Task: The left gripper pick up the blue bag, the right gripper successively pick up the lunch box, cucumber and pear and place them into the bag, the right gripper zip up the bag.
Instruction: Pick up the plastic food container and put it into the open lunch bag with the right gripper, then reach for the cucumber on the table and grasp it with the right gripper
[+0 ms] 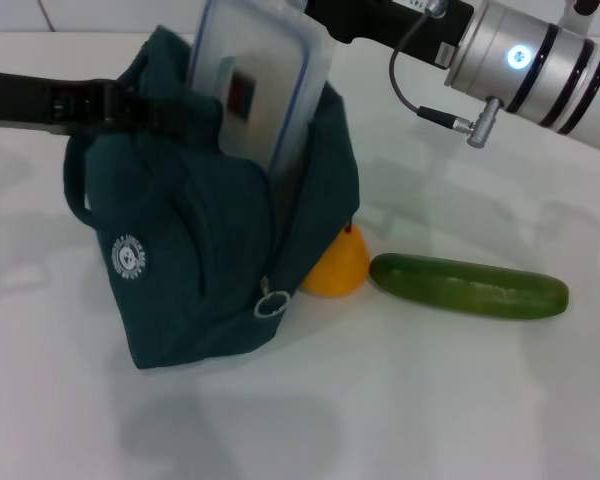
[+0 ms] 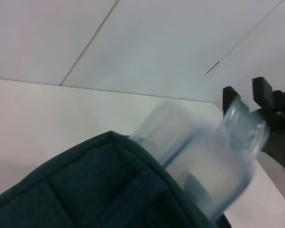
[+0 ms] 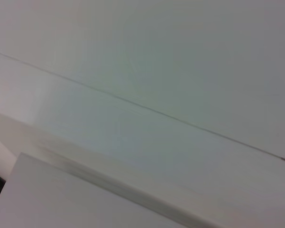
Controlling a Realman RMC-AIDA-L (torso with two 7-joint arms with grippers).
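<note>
On the white worktop (image 1: 430,400), nearest me, the cucumber (image 1: 468,285) lies just beside the pear (image 1: 337,265), which touches the blue bag (image 1: 210,270); a round white logo (image 1: 129,256), unreadable, marks its side. My left claw (image 1: 110,105) grips the bag's rim. Farther back, my right claw (image 2: 256,102) is clamped on the lunch box (image 1: 260,85), standing half inside the bag.

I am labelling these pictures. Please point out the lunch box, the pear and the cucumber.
lunch box (image 1: 265,85), head view, on its clear lid.
pear (image 1: 340,270), head view, on its yellow body beside the bag.
cucumber (image 1: 468,286), head view, at the middle of its length.
</note>
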